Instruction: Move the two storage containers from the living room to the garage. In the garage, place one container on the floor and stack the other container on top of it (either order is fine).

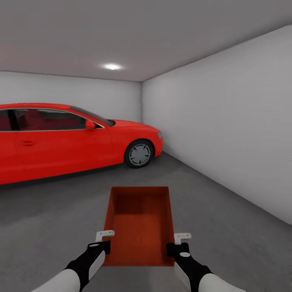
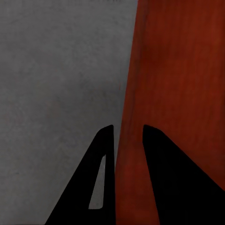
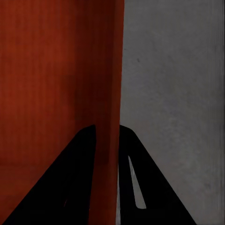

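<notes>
Both grippers, left (image 1: 106, 238) and right (image 1: 179, 240), clamp opposite long walls of container (image 1: 140, 227), long axis pointing ahead, right of car (image 1: 61, 138), above floor (image 1: 227, 219).

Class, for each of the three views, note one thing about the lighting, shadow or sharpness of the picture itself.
Head view: one ceiling light glows as a soft bright spot; the red car casts a faint shadow on the floor. Left wrist view: the fingers are pure black silhouettes against the storage container. Right wrist view: the container's wall looks soft, with blurred vertical streaks.
</notes>
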You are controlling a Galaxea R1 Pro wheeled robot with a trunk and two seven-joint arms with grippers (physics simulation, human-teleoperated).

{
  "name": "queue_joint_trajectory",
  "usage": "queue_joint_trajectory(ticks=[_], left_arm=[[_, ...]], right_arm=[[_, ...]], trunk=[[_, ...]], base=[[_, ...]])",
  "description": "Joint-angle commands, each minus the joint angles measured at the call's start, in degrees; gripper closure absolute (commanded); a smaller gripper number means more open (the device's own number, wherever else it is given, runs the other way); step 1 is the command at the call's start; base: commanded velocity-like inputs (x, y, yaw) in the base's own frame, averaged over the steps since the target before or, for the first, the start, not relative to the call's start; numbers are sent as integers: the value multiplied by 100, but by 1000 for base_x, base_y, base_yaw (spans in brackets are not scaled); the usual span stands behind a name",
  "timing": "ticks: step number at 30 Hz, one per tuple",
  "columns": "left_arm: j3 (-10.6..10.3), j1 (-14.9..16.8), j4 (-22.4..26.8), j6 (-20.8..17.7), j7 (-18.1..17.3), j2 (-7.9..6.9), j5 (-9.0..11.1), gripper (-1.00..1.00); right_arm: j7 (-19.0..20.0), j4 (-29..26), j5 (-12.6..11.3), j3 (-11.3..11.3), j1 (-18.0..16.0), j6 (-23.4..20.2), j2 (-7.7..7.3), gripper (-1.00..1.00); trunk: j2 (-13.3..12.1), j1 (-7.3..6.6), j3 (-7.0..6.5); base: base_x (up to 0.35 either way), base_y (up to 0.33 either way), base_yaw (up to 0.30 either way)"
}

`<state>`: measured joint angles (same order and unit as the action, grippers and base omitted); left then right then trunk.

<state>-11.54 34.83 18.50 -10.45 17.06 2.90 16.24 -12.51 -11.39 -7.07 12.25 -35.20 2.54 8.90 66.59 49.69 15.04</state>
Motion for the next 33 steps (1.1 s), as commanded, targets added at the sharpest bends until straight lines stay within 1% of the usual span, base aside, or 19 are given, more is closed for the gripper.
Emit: queue_joint_trajectory(ticks=[1,33], left_arm=[[205,6,36,-32,70,-382,-121,100],[202,6,40,-27,70,-387,-121,100]], right_arm=[[-23,14,-119,-92,-4,18,0,100],[-23,14,-119,-107,-4,18,-3,100]], trunk=[[5,4,7],[5,4,7]], base=[[322,0,-256],[322,0,-256]])
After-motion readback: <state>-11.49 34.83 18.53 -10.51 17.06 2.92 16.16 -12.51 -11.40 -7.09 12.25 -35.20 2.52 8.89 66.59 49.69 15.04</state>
